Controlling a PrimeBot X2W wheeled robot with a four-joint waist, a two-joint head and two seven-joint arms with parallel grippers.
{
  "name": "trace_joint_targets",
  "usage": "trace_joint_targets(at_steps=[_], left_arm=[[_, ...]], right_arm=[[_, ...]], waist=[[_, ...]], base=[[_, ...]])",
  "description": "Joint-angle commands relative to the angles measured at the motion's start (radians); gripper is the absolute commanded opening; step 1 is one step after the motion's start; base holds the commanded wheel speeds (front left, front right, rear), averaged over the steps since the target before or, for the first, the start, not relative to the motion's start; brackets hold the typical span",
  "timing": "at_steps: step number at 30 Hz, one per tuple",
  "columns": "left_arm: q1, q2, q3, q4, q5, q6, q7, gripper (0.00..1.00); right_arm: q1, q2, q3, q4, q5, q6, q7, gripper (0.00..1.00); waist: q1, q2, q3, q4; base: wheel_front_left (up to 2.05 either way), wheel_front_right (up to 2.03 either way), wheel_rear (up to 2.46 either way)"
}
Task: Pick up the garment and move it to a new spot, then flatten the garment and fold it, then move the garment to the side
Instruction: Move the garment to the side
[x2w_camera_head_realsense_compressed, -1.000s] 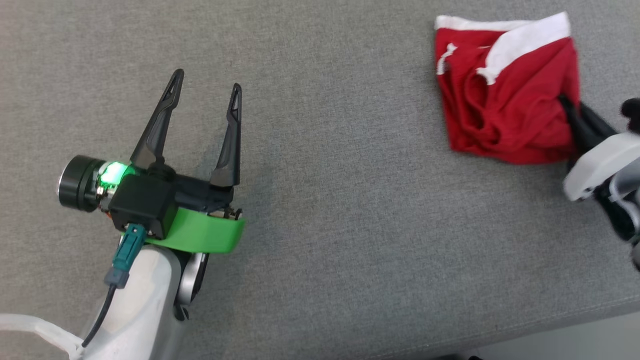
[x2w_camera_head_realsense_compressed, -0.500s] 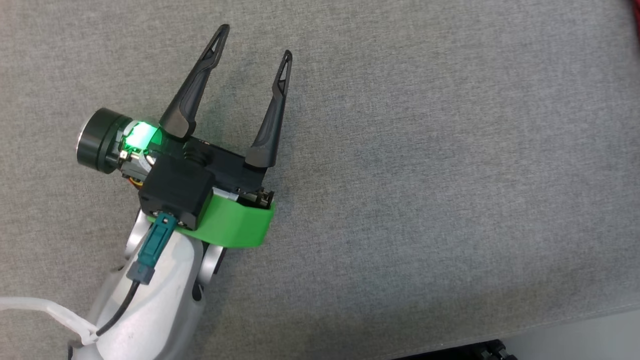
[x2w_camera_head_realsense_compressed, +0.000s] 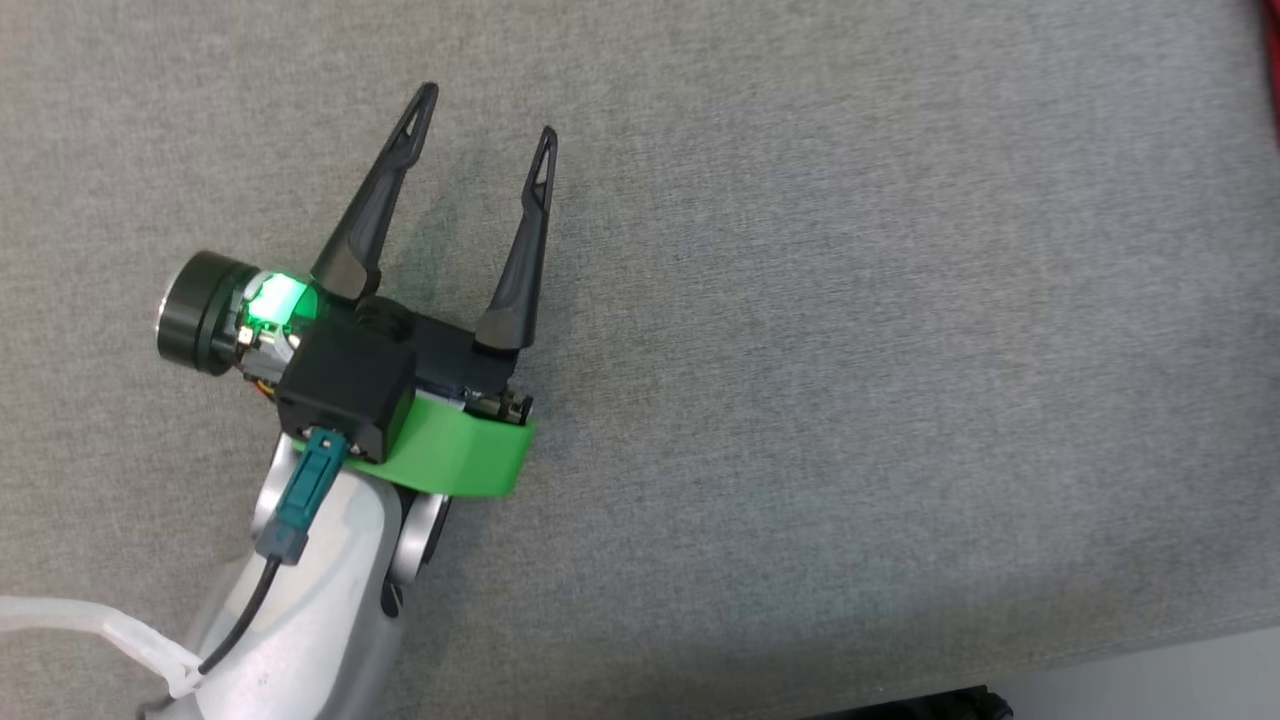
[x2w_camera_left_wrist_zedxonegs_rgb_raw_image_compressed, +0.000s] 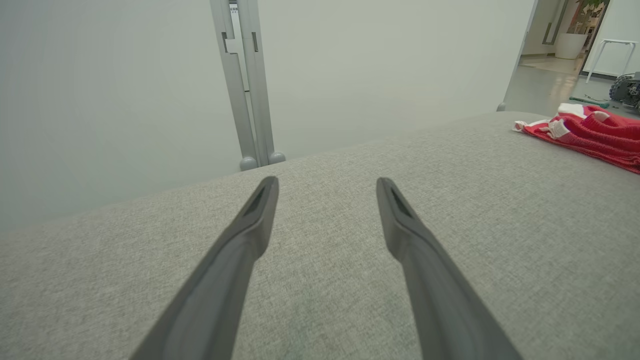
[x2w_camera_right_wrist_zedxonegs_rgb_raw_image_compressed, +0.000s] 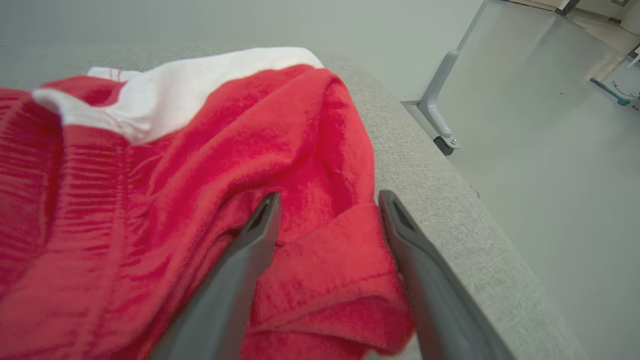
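The garment is red cloth with a white band, lying bunched on the grey fabric table close to its right edge. My right gripper is open over it, fingers spread with a raised fold of red cloth between them. In the left wrist view the garment lies far off to the right. In the head view a thin red sliver of the garment shows at the top right border. My left gripper is open above the bare table with nothing between its fingers.
The table's edge runs just right of the garment, with pale floor and a metal leg beyond it. A grey post stands behind the table's far edge. The near table edge crosses the head view's bottom right.
The head view has swung left, so the garment and right arm left it. A second ago the right gripper was shut on the garment's corner; now its fingers are spread. The left gripper stays open.
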Motion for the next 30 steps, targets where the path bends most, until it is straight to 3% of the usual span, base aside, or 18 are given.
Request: trace_joint_targets(at_steps=[1,10,21,30], left_arm=[[0.023,0.007,0.006,0.004,-0.012,0.008,-0.005,1.00],[0.133,0.003,0.038,0.032,-0.060,0.055,-0.007,1.00],[0.269,0.010,0.099,0.052,-0.114,0.123,-0.011,1.00],[0.372,0.019,0.174,0.092,-0.162,0.180,-0.035,1.00]], right_arm=[[0.043,0.014,-0.034,-0.050,-0.013,-0.001,-0.006,1.00],[0.336,0.215,-0.160,-0.391,-0.107,-0.001,-0.006,1.00],[0.556,0.410,-0.052,-0.644,-0.179,-0.001,0.019,1.00],[0.651,0.474,0.006,-0.794,-0.216,-0.001,0.076,1.00]], waist=[[-0.0001,0.0000,-0.068,-0.041],[-0.0001,0.0000,-0.219,-0.068],[-0.0001,0.0000,-0.367,-0.044],[-0.0001,0.0000,-0.457,0.024]], base=[[0.00,0.00,0.00],[0.00,0.00,0.00],[0.00,0.00,0.00],[0.00,0.00,0.00]])
